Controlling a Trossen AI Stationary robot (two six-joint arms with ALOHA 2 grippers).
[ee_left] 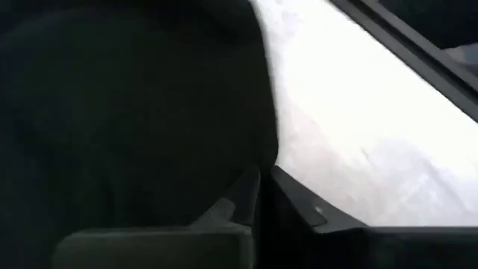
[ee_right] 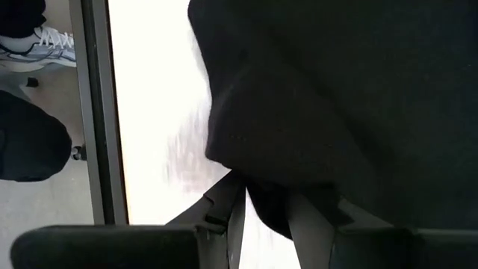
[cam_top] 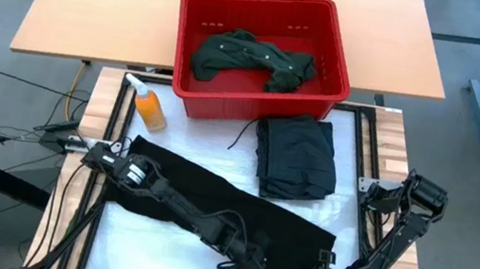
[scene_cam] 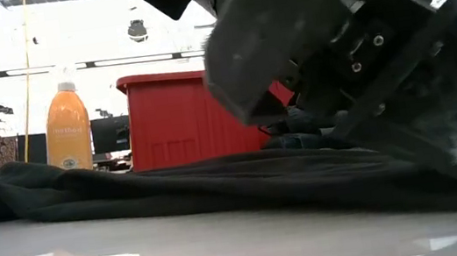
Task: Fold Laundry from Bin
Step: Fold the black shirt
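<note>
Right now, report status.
Left gripper shut on black cloth edge. Right gripper part open on its corner. Green shirt in bin. Nothing blocking.

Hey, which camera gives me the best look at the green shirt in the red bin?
The high view: looking straight down, it shows the green shirt crumpled on the floor of the red bin. The low view shows only the bin's outer wall, which hides the shirt. Neither wrist view shows the shirt or the bin.
</note>
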